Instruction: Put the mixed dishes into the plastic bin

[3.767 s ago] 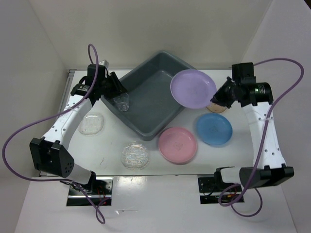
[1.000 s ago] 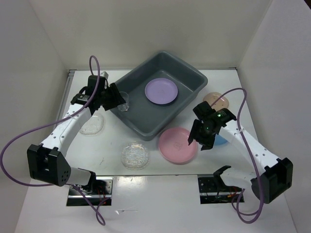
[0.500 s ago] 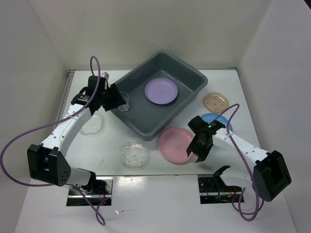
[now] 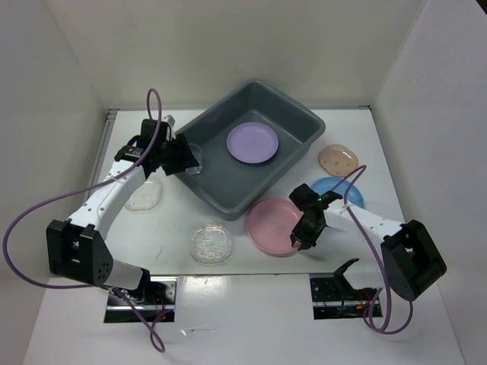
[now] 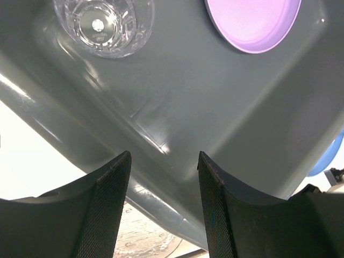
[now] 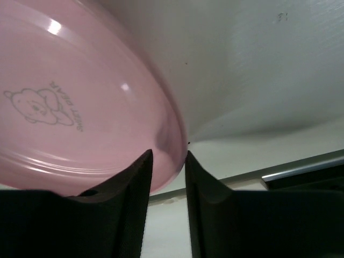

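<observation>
The dark grey plastic bin (image 4: 228,186) stands at the table's middle with the lilac plate (image 4: 253,143) lying in it. The small clear cup (image 4: 192,160) stands in the bin's left corner. It also shows in the left wrist view (image 5: 102,24), free of the fingers. My left gripper (image 4: 180,156) is open and empty just over the bin's left rim (image 5: 164,156). My right gripper (image 4: 299,237) is closing astride the right rim of the pink plate (image 4: 270,224), which lies on the table. In the right wrist view the gripper (image 6: 168,153) has the plate's rim (image 6: 80,97) between its jaws.
The blue plate (image 4: 344,190) lies right of the pink one, partly under my right arm. The small tan dish (image 4: 337,159) lies behind it. Clear glass plates lie at the left (image 4: 143,195) and at the front (image 4: 211,243).
The lilac plate went from my right gripper into the bin. My right arm then swung down and left to the pink plate's rim. The left gripper let go of the cup and barely moved.
</observation>
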`<act>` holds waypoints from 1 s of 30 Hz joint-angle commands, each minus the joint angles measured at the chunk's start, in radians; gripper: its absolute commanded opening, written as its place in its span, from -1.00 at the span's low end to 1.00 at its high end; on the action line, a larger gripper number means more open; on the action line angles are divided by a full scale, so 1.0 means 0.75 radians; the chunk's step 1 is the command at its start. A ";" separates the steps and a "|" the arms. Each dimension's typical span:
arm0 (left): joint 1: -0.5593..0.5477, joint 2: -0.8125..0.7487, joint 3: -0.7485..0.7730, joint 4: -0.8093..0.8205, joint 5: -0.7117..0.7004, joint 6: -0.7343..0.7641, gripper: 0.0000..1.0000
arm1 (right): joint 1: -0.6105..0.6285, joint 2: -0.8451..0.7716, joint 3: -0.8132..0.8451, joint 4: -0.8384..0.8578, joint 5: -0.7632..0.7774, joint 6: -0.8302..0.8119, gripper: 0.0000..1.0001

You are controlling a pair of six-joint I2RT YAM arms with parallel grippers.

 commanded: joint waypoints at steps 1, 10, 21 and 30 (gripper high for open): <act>0.004 0.023 0.059 0.000 0.039 0.037 0.21 | 0.012 0.008 -0.023 0.078 0.035 0.024 -0.39; 0.004 0.023 0.047 0.000 0.039 0.037 0.21 | 0.012 -0.031 -0.013 0.010 0.035 0.041 -0.97; 0.004 0.023 0.047 0.000 0.039 0.037 0.21 | 0.046 -0.389 0.187 -0.438 -0.081 0.167 -0.97; 0.004 0.023 0.059 0.000 0.027 0.037 0.21 | 0.194 -0.548 0.455 -0.610 -0.118 0.411 -0.97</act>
